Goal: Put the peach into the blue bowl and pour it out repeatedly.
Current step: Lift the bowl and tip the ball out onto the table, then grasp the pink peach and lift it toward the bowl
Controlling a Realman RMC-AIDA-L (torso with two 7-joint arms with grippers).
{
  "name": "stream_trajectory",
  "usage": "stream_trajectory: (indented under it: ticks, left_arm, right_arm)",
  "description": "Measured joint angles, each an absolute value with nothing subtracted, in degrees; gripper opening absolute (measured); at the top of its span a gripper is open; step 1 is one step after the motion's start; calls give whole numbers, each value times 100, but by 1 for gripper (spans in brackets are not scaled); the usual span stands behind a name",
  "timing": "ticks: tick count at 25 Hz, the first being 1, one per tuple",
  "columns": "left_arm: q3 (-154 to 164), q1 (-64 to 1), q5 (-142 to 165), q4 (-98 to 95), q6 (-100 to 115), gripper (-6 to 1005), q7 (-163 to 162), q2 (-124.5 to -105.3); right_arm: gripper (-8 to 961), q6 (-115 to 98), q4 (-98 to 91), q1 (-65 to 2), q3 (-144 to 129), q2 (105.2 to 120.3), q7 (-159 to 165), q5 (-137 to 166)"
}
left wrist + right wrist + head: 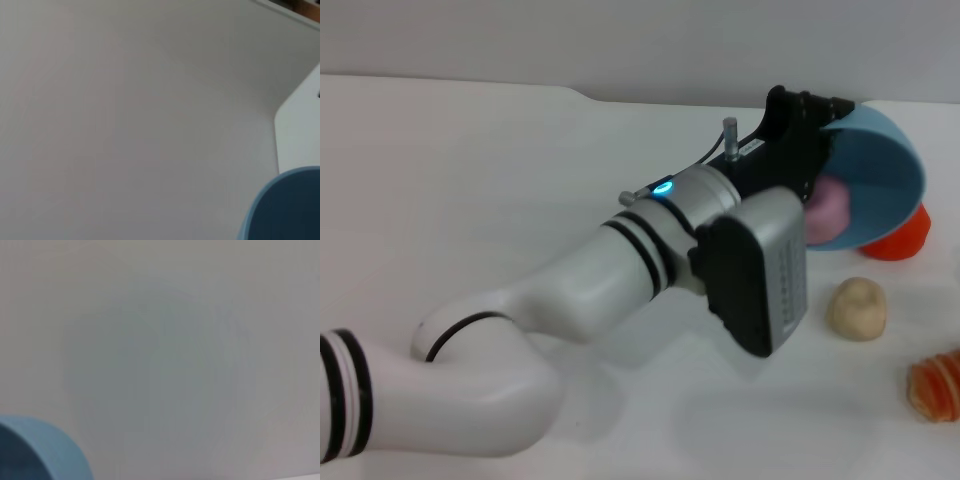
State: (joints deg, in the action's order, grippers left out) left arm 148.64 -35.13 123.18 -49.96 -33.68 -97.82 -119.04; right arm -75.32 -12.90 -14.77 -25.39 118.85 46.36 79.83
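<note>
My left gripper [820,128] is shut on the rim of the blue bowl [882,165] and holds it above the table at the far right, tipped steeply on its side. The peach [828,208], a pink ball, rests inside the bowl at its lower edge, partly hidden behind the gripper. In the left wrist view a curve of the blue bowl [287,207] shows against the white table. A light-blue curved rim [47,447] also appears in the right wrist view; I cannot tell whether it belongs to the bowl. The right gripper is out of view.
An orange-red fruit [905,236] lies just behind and below the tilted bowl. A beige lump [857,308] sits in front of it, and an orange striped piece [935,386] lies at the right edge. The white table [470,200] stretches left.
</note>
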Motion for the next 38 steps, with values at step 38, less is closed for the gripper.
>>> stream_trajectory:
  ticks: [38]
  left_arm:
    - [12338, -3809, 11053, -4552, -420, 0, -13719, -11849]
  right_arm:
    - [554, -8947, -3871, -2774, -3204, 11828, 12109, 12406]
